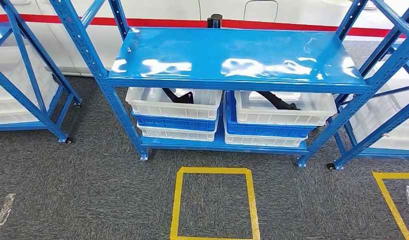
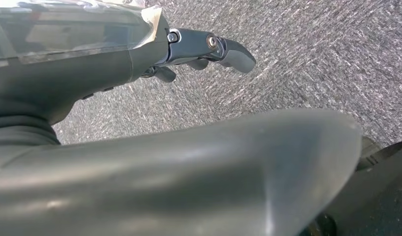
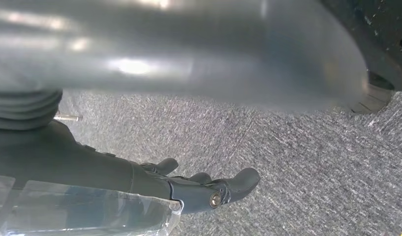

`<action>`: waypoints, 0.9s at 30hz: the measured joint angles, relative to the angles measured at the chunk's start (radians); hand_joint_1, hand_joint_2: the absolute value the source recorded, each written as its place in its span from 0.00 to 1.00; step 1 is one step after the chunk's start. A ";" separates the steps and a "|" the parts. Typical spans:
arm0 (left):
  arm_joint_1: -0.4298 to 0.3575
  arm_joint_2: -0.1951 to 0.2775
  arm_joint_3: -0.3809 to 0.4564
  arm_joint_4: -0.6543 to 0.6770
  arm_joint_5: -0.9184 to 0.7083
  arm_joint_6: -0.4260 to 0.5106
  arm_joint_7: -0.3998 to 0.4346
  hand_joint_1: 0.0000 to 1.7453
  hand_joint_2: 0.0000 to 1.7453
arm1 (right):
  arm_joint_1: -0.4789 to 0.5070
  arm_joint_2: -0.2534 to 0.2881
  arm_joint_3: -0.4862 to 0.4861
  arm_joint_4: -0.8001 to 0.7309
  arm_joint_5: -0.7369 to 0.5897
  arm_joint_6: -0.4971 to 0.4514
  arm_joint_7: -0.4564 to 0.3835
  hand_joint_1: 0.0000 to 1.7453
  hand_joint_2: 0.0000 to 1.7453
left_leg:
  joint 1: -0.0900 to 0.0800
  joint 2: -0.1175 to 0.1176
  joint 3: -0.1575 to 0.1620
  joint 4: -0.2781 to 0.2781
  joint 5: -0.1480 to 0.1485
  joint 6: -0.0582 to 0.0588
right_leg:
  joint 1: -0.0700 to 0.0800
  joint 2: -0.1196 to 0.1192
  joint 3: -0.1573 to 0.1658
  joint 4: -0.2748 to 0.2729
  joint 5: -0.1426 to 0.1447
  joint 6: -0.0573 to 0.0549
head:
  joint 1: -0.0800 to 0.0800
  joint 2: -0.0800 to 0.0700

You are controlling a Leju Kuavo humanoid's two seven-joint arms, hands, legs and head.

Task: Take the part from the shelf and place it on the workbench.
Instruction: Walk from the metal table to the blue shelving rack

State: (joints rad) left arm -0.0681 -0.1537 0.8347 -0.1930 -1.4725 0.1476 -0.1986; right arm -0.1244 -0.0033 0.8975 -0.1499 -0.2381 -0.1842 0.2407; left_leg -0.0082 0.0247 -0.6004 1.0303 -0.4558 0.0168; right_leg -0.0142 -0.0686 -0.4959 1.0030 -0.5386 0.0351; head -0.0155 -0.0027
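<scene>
A blue shelf (image 1: 232,62) stands on grey carpet (image 1: 92,190). The black part (image 1: 178,96) lies in a white bin (image 1: 173,103) under its top board. The left hand (image 2: 208,51) and right hand (image 3: 208,189) hang over the carpet, fingers apart, holding nothing.

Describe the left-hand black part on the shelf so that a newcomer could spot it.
Find the blue shelf in the middle. On its lower level, the left white bin tops a stack of bins. The black part lies in it, shorter than the long part in the right bin.
</scene>
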 joint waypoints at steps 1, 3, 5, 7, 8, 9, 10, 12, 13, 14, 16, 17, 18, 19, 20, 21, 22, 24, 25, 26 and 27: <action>0.000 0.000 0.000 0.000 0.000 0.000 0.000 0.00 0.75 | 0.000 0.000 0.000 0.000 0.000 0.000 0.000 0.00 0.50 | 0.000 0.000 0.000 0.000 0.000 0.001 | 0.000 0.000 0.000 -0.001 0.000 0.001 | 0.000 0.000; 0.000 0.000 0.000 0.000 0.000 0.000 0.000 0.00 1.00 | 0.000 0.000 0.000 0.000 0.000 -0.001 0.001 0.00 1.00 | 0.000 0.000 0.000 0.000 -0.001 0.003 | -0.001 0.000 0.001 -0.001 0.001 0.002 | 0.000 0.000; 0.000 0.000 0.000 0.000 -0.001 0.000 0.001 0.00 1.00 | 0.000 0.000 0.000 0.000 -0.001 -0.001 0.001 0.00 1.00 | 0.000 0.000 0.000 0.001 -0.001 0.004 | -0.001 0.000 0.001 -0.002 0.002 0.003 | 0.000 0.000; 0.001 0.001 -0.003 0.000 0.005 0.000 0.004 0.00 1.00 | 0.002 0.001 -0.003 0.000 -0.002 -0.003 0.001 0.00 1.00 | 0.000 0.000 0.000 0.001 0.000 0.005 | -0.001 0.000 0.001 -0.002 0.002 0.004 | 0.000 0.000; 0.003 0.002 -0.010 -0.001 0.016 0.000 0.007 0.00 1.00 | 0.004 0.001 -0.008 0.000 -0.003 -0.004 0.000 0.00 0.75 | 0.000 0.000 0.001 0.001 0.000 0.005 | 0.000 0.000 0.001 -0.002 0.002 0.004 | 0.000 0.000; 0.005 0.003 -0.020 -0.002 0.034 -0.001 0.011 0.00 0.75 | 0.007 0.002 -0.018 0.000 -0.002 -0.003 -0.002 0.00 0.50 | 0.000 0.000 0.001 0.001 0.000 0.005 | 0.000 0.000 0.001 -0.002 0.002 0.004 | 0.000 0.000; 0.009 0.005 -0.032 -0.004 0.056 -0.002 0.014 0.00 0.50 | 0.011 0.003 -0.029 -0.001 0.001 -0.002 -0.004 0.00 0.25 | 0.001 0.000 0.001 0.001 0.000 0.005 | 0.000 0.000 0.001 -0.002 0.002 0.004 | 0.000 0.000; 0.017 0.010 -0.058 -0.008 0.110 -0.007 0.022 0.00 0.00 | 0.021 0.003 -0.056 -0.002 0.010 0.003 -0.012 0.00 0.00 | 0.002 0.000 0.001 0.001 0.000 0.005 | 0.001 0.000 0.002 -0.002 0.002 0.004 | 0.000 0.000; 0.021 0.012 -0.071 -0.011 0.139 -0.010 0.025 0.00 0.00 | 0.026 0.003 -0.069 -0.004 0.015 0.007 -0.016 0.00 0.00 | 0.002 0.000 0.002 0.000 0.000 0.005 | 0.002 0.000 0.002 -0.002 0.002 0.004 | 0.000 0.000; 0.024 0.014 -0.084 -0.014 0.167 -0.013 0.029 0.00 0.00 | 0.031 0.003 -0.084 -0.005 0.020 0.010 -0.021 0.00 0.00 | 0.002 0.000 0.002 0.000 0.000 0.005 | 0.002 0.000 0.002 -0.002 0.002 0.004 | 0.000 0.000; 0.031 0.019 -0.113 -0.020 0.225 -0.019 0.036 0.00 0.00 | 0.040 0.004 -0.114 -0.010 0.030 0.018 -0.031 0.00 0.00 | 0.003 0.000 0.002 0.000 0.000 0.005 | 0.003 0.000 0.002 -0.001 0.002 0.004 | 0.000 0.000; 0.035 0.021 -0.127 -0.023 0.253 -0.021 0.040 0.00 0.00 | 0.045 0.004 -0.129 -0.013 0.035 0.021 -0.036 0.00 0.00 | 0.003 0.000 0.002 0.000 0.000 0.005 | 0.003 0.000 0.002 -0.001 0.002 0.003 | 0.000 0.000; 0.039 0.024 -0.142 -0.026 0.282 -0.025 0.043 0.00 0.00 | 0.050 0.004 -0.145 -0.017 0.039 0.025 -0.040 0.00 0.00 | 0.003 0.000 0.002 0.000 0.000 0.005 | 0.003 0.000 0.002 -0.001 0.002 0.003 | 0.000 0.000; 0.042 0.027 -0.157 -0.029 0.312 -0.028 0.047 0.00 0.00 | 0.054 0.004 -0.162 -0.021 0.044 0.029 -0.045 0.00 0.00 | 0.003 0.000 0.002 0.000 0.000 0.005 | 0.004 0.000 0.002 -0.001 0.002 0.003 | 0.000 0.000; 0.046 0.029 -0.172 -0.033 0.340 -0.031 0.051 0.00 0.00 | 0.059 0.004 -0.178 -0.024 0.049 0.033 -0.050 0.00 0.00 | 0.003 0.000 0.002 0.000 0.000 0.005 | 0.004 0.000 0.002 -0.001 0.002 0.003 | 0.000 0.000; 0.050 0.032 -0.188 -0.037 0.370 -0.034 0.054 0.00 0.00 | 0.064 0.004 -0.195 -0.029 0.054 0.037 -0.055 0.00 0.00 | 0.003 0.000 0.002 0.000 0.000 0.005 | 0.004 0.000 0.002 -0.001 0.002 0.003 | 0.000 0.000; 0.054 0.035 -0.204 -0.040 0.398 -0.036 0.058 0.00 0.00 | 0.070 0.004 -0.212 -0.033 0.059 0.041 -0.059 0.00 0.00 | 0.003 0.000 0.002 0.000 0.000 0.005 | 0.004 0.000 0.002 -0.001 0.002 0.003 | 0.000 0.000; 0.063 0.041 -0.236 -0.048 0.456 -0.042 0.065 0.00 0.00 | 0.080 0.004 -0.247 -0.042 0.069 0.049 -0.069 0.00 0.00 | 0.003 0.000 0.002 0.000 0.000 0.005 | 0.004 0.000 0.002 -0.001 0.002 0.003 | 0.000 0.000; 0.067 0.044 -0.253 -0.052 0.485 -0.045 0.069 0.00 0.00 | 0.085 0.004 -0.264 -0.047 0.074 0.052 -0.074 0.00 0.00 | 0.003 0.000 0.002 0.000 0.000 0.005 | 0.004 0.000 0.002 -0.001 0.002 0.003 | 0.000 0.000; 0.072 0.047 -0.268 -0.056 0.514 -0.048 0.072 0.00 0.00 | 0.091 0.004 -0.281 -0.051 0.078 0.056 -0.078 0.00 0.00 | 0.003 0.000 0.002 0.000 0.000 0.005 | 0.004 0.000 0.002 -0.002 0.002 0.003 | 0.000 0.000; 0.076 0.050 -0.284 -0.060 0.542 -0.051 0.076 0.00 0.00 | 0.096 0.003 -0.299 -0.056 0.083 0.060 -0.083 0.00 0.00 | 0.003 0.000 0.002 0.000 0.000 0.005 | 0.004 0.000 0.002 -0.002 0.002 0.003 | 0.000 0.000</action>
State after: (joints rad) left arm 0.0081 -0.1037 0.5505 -0.2532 -0.9309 0.0966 -0.1228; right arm -0.0286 0.0001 0.5990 -0.2059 -0.1551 -0.1240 0.1576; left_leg -0.0054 0.0246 -0.5987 1.0305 -0.4559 0.0222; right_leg -0.0103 -0.0684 -0.4940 1.0015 -0.5369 0.0385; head -0.0157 -0.0027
